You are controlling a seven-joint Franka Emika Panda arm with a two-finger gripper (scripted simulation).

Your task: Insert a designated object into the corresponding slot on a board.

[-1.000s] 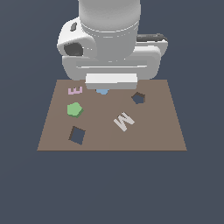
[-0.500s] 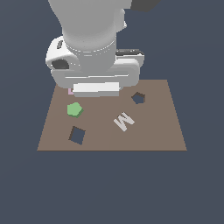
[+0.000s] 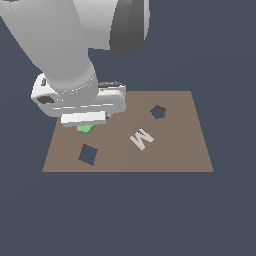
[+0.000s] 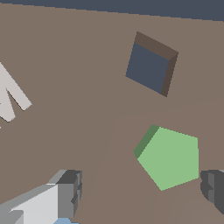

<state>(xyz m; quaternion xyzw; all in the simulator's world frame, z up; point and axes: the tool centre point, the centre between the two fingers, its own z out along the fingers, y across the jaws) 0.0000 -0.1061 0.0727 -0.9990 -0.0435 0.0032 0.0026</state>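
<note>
The light-green block (image 4: 170, 157) lies flat on the brown board (image 3: 175, 155). In the exterior view only its edge (image 3: 86, 129) shows under my hand. My gripper (image 4: 141, 187) is open and empty just above the board. The block lies between my fingertips (image 4: 66, 192), nearer the other finger and apart from both. In the exterior view the gripper (image 3: 84, 120) hangs over the board's left part, its fingers hidden by the hand. The pentagonal slot (image 3: 158, 112) is empty at the board's far right.
A dark square, diamond-turned hole (image 3: 88, 154) is near the board's front left; it also shows in the wrist view (image 4: 148, 68). A pale letter M (image 3: 141, 138) lies mid-board. A sliver of light blue (image 4: 65, 221) shows by one finger. The pink E is hidden.
My arm has moved toward the exterior view's left and front and come down over the green block. It now covers the pink E and the blue blob.
</note>
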